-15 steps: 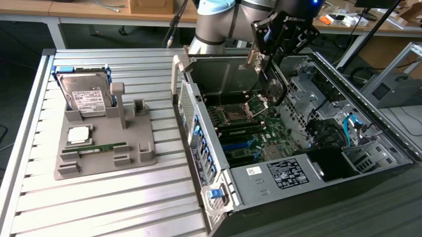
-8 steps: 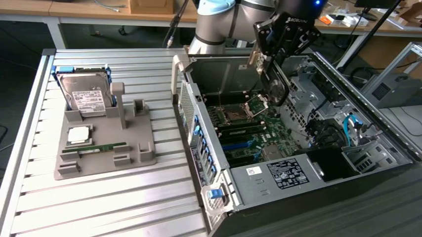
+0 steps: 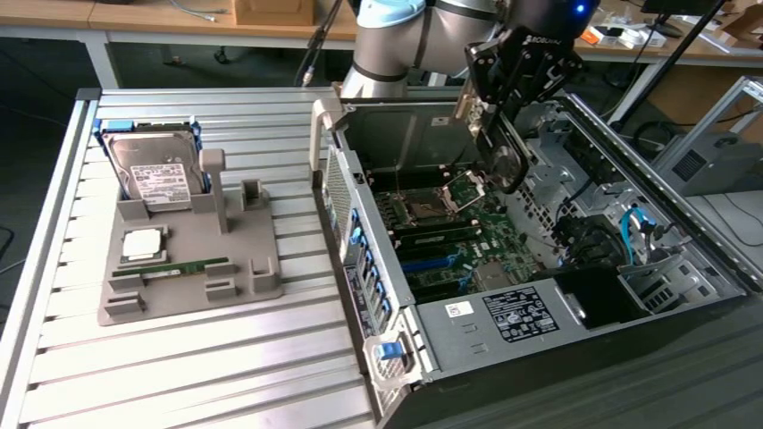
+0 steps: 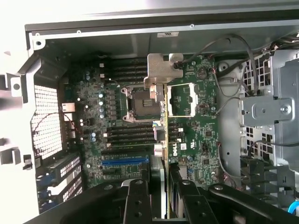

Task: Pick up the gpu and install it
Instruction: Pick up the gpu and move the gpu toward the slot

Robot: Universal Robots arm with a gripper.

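Observation:
The gpu [image 3: 507,154] is a thin dark card that hangs edge-down over the open computer case [image 3: 394,344], tilted a little. My gripper [image 3: 489,107] is shut on its upper edge. In the wrist view the gpu [image 4: 163,140] appears edge-on between my two black fingers [image 4: 138,200], with its silver bracket at the far end. It hovers above the green motherboard [image 4: 117,121], close to the processor socket [image 4: 140,100] and clear of the board. A blue expansion slot [image 4: 125,162] lies to one side of the card.
A grey parts holder [image 3: 238,277] on the slatted table at the exterior view's left carries a hard drive [image 3: 155,174], a processor chip [image 3: 143,241] and a green RAM stick [image 3: 173,266]. Case walls, a drive cage [image 4: 268,112] and cables surround the motherboard.

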